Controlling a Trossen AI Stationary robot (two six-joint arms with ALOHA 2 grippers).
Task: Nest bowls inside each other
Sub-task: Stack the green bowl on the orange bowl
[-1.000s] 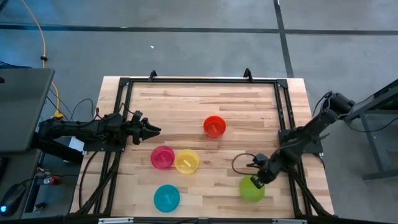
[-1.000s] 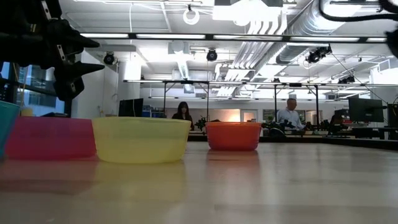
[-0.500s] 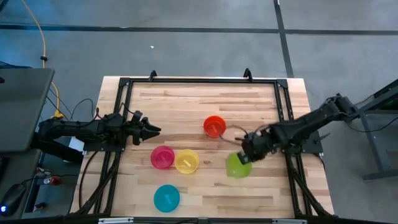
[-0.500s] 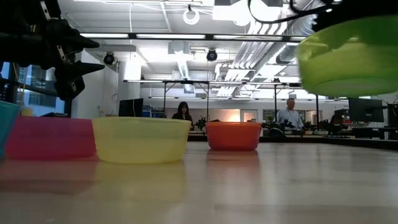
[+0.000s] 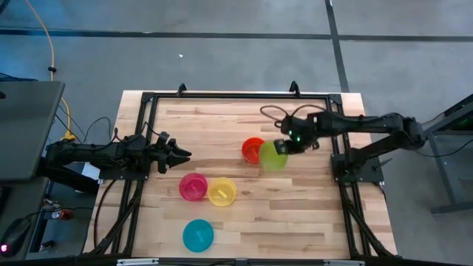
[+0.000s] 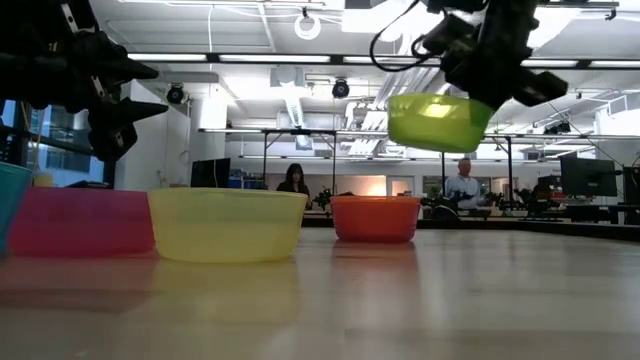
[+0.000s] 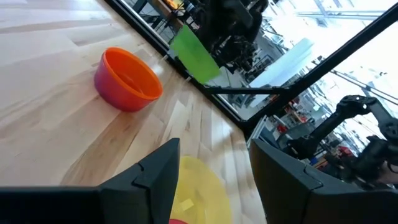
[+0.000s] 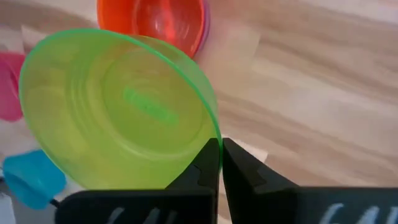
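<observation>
Right now your right gripper (image 5: 284,145) is holding the small round green plastic bowl (image 5: 273,156) up in the air. Its two dark fingers (image 8: 214,163) are squeezing together on the bowl's thin rim. The green bowl is hanging above the wooden table (image 5: 222,118), just beside the small round orange plastic bowl (image 5: 253,148) and a little over its edge. In the low view the green bowl is floating well above the orange one, opening up. In the right wrist view a purple rim is peeking out around the orange bowl.

Your left gripper (image 5: 176,154) is waiting on the left side of the table, up off the wood, pointing toward the middle. Its fingers are standing apart, and it is holding nothing.

The small round pink plastic bowl (image 5: 193,186) and the small round yellow plastic bowl (image 5: 222,191) are sitting side by side, touching, near the front of the table. The small round blue plastic bowl (image 5: 198,235) is sitting alone, closer to the front edge.

Two people are sitting far back in the room.
</observation>
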